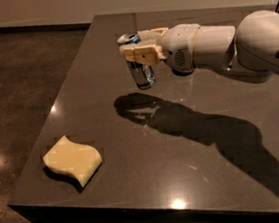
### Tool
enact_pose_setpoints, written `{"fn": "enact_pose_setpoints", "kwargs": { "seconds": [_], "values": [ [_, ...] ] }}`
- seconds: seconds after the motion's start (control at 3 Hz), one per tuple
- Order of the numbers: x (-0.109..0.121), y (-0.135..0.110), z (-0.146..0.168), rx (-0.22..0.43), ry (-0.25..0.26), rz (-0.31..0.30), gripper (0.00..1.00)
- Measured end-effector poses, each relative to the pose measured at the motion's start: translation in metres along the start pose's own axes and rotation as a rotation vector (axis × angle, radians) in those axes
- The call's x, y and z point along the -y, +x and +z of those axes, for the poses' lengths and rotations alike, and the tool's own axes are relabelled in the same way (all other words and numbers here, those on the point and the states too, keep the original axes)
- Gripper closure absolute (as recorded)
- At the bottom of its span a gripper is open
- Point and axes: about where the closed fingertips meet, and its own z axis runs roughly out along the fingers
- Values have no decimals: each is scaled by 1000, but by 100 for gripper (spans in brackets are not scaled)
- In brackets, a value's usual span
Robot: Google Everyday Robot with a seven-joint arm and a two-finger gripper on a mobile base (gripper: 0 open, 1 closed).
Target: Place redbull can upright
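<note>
The redbull can is a slim blue-and-silver can, held in the air above the dark table at its far middle. It stands nearly upright, silver top up, bottom leaning slightly right. My gripper is shut on the can's upper part, its tan fingers on either side just under the silver top. The white arm reaches in from the right. The can's shadow falls on the table below it.
A yellow wavy sponge lies near the table's front left corner. The table's left edge drops to a dark floor. The arm hides the table's far right part.
</note>
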Motion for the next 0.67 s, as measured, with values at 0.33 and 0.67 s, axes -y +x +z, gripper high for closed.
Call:
{"fn": "enact_pose_setpoints", "kwargs": {
  "seconds": [0.33, 0.67],
  "values": [
    [4, 7, -6, 85, 8, 12, 100],
    [6, 19, -9, 117, 11, 30, 100]
  ]
}}
